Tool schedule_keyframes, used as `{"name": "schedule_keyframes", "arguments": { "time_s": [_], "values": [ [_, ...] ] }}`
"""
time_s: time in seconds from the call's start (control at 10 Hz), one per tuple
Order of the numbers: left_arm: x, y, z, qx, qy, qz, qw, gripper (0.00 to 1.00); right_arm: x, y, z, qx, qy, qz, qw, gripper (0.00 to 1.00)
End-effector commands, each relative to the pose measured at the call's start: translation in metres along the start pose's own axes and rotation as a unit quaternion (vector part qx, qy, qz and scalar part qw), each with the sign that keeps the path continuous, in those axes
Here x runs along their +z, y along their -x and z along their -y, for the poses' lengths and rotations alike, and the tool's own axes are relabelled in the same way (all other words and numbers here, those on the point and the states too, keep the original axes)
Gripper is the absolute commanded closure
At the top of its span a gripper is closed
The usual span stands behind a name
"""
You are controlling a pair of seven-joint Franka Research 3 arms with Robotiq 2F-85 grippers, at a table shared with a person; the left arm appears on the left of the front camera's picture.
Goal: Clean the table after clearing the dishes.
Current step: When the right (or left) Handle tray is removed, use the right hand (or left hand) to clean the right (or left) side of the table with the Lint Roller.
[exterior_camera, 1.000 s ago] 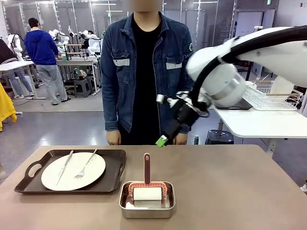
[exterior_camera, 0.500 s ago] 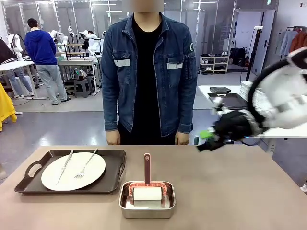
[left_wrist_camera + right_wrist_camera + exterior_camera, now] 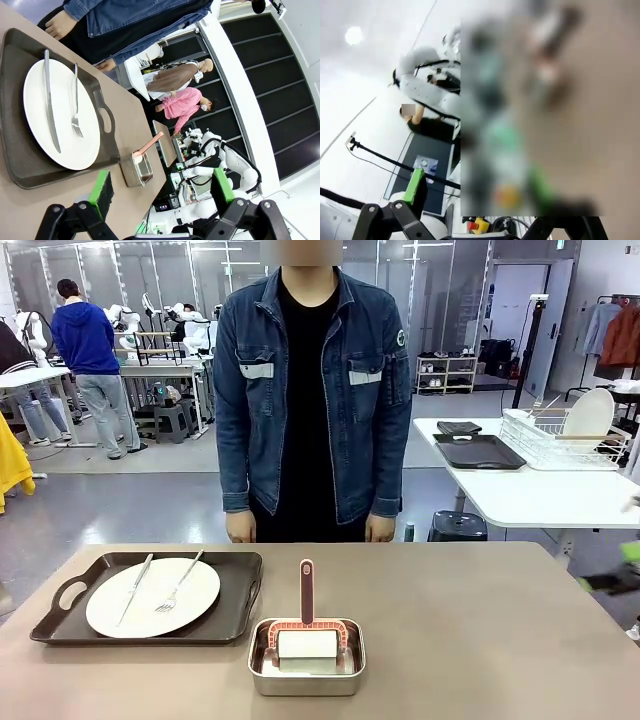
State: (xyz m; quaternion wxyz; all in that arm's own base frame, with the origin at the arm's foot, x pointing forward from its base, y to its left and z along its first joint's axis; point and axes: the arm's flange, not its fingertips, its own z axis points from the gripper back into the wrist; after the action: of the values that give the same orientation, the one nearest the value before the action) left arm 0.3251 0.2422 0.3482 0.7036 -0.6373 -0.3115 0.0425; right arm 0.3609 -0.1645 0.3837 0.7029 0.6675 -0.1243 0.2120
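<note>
On the brown table [image 3: 470, 630], at the left, a dark handled tray [image 3: 240, 585] carries a round white plate [image 3: 152, 598] with a knife [image 3: 133, 588] and fork [image 3: 178, 585] on it. My left gripper [image 3: 162, 189] hovers open over the table near the tray [image 3: 20, 170], with the plate [image 3: 62, 117] ahead of its fingers and nothing between them. My right gripper [image 3: 615, 572] is a blur at the table's far right edge. Its wrist view is smeared, with one green pad [image 3: 415, 187] standing far out to the side. A person stands at the far side with hands down.
A small steel pan [image 3: 306, 672] with a pink-handled roller [image 3: 306, 595] sits at the table's front middle. On a white side table [image 3: 540, 495] at the right stand a dish rack [image 3: 560, 440] holding a plate and a dark tray [image 3: 480, 452].
My right arm has swung from in front of the person to the right and down, out to the picture's right edge. Tray, plate and pan have not moved.
</note>
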Motion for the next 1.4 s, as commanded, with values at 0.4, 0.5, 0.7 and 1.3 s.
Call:
{"name": "schedule_keyframes", "arguments": {
  "time_s": [0.4,0.5,0.7,1.3],
  "values": [
    [0.005,0.002,0.001,-0.007,0.004,-0.005,1.000,0.00,0.082,0.046,-0.050,-0.061,0.106,0.165,0.979,0.00],
    [0.005,0.002,0.001,-0.007,0.004,-0.005,1.000,0.00,0.094,0.054,-0.040,-0.025,0.080,0.113,0.990,0.00],
    [0.005,0.002,0.001,-0.007,0.004,-0.005,1.000,0.00,0.094,0.054,-0.040,-0.025,0.080,0.113,0.990,0.00],
    [0.005,0.002,0.001,-0.007,0.004,-0.005,1.000,0.00,0.094,0.054,-0.040,-0.025,0.080,0.113,0.990,0.00]
  ]
}}
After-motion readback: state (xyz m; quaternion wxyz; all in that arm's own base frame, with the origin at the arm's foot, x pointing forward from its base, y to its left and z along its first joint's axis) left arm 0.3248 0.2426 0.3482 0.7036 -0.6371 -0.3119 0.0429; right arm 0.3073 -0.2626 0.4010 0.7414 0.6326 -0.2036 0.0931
